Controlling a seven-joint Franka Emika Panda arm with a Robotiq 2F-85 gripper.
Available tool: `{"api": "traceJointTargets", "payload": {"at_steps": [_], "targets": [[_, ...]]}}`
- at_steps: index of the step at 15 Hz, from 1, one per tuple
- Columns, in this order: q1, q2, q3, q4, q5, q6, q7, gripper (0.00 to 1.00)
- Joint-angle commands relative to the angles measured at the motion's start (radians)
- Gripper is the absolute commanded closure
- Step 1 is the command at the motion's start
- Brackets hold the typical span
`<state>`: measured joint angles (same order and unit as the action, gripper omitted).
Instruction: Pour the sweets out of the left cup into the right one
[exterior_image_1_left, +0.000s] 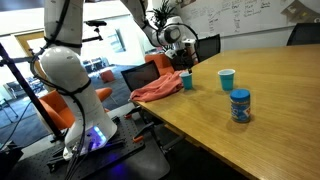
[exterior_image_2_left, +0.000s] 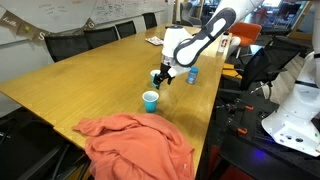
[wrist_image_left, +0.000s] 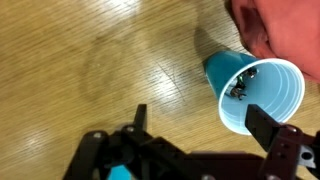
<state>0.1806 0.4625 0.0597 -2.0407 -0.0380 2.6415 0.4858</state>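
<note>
The pincer (exterior_image_1_left: 180, 42) hangs released above the wooden counter (exterior_image_1_left: 270, 130), its two dark fingers (wrist_image_left: 262, 128) spread wide and gripping nothing. The left cup (exterior_image_1_left: 187, 81) stands upright on the counter beneath the pincer, a little off to one side. In the wrist view its open mouth lies ahead of the pincer, toward the right-hand finger, whose tip crosses in front of the cup's rim. In an exterior view the pincer is clear above the cup and not touching it. A few small dark sweets (wrist_image_left: 243, 88) lie at the bottom of the cup.

A rumpled salmon cloth (exterior_image_1_left: 158, 90) lies just beside that cup, on the side away from the other vessels, and droops over the counter's edge. In the wrist view it fills the far corner beyond the cup, close to the rim but apart from it.

The right cup (exterior_image_1_left: 227, 78), lighter and pale at the rim, stands upright farther along the counter, well apart from the pincer, with bare wood between it and the left cup. A lidded blue jar (exterior_image_1_left: 240, 104) stands near the right cup, farther still from the pincer. A dark office chair (exterior_image_1_left: 207, 45) stands beyond the counter, behind the pincer
</note>
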Motion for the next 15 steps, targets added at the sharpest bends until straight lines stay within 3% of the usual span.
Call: {"api": "traceJointTargets", "payload": {"at_steps": [1, 5, 6, 8, 15], "targets": [[0.002, 0.061, 0.022, 0.033, 0.091, 0.060, -0.061, 0.00], [0.032, 0.108, 0.009, 0.049, 0.105, 0.075, -0.088, 0.01], [0.032, 0.115, 0.013, 0.053, 0.111, 0.078, -0.093, 0.26], [0.041, 0.126, 0.007, 0.057, 0.108, 0.079, -0.089, 0.30], [0.036, 0.144, 0.016, 0.066, 0.116, 0.072, -0.106, 0.84]]}}
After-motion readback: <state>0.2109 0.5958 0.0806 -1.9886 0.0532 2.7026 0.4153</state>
